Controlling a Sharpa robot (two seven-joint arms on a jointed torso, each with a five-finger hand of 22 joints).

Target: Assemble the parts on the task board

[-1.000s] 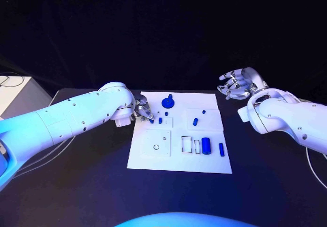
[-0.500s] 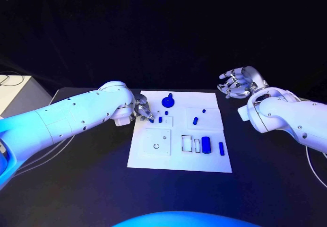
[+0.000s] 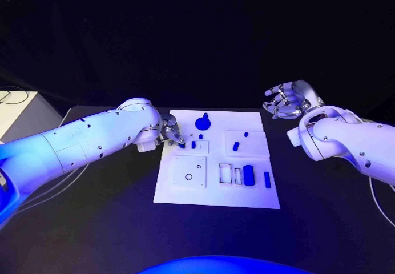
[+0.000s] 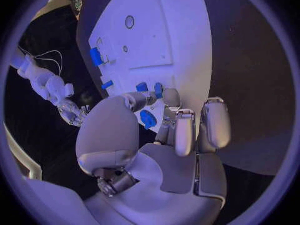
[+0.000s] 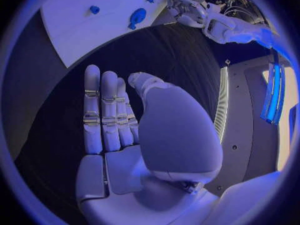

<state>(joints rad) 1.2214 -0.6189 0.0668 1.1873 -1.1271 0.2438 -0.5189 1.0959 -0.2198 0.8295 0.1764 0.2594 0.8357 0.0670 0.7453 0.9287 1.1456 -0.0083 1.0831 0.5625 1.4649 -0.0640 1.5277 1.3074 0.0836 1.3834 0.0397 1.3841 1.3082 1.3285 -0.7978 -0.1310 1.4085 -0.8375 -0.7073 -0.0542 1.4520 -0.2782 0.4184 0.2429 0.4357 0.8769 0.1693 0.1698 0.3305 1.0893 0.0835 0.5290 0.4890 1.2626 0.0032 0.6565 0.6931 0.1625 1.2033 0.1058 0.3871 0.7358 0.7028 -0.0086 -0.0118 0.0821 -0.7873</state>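
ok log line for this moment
left robot hand: fingers at small blue part on white task board | right robot hand: open, off board

White task board (image 3: 216, 194) mid-table, small blue parts (image 3: 249, 175) on it, left hand (image 3: 171, 132) at its edge, right hand (image 3: 284, 101) raised apart

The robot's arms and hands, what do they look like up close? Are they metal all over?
Not all over. Both arms wear smooth, rounded white shells dotted with small dark screw holes. The left hand and right hand are silver, with many jointed fingers; the wrist views show pale, rounded finger segments and a broad smooth palm. A thin cable trails beside the left arm.
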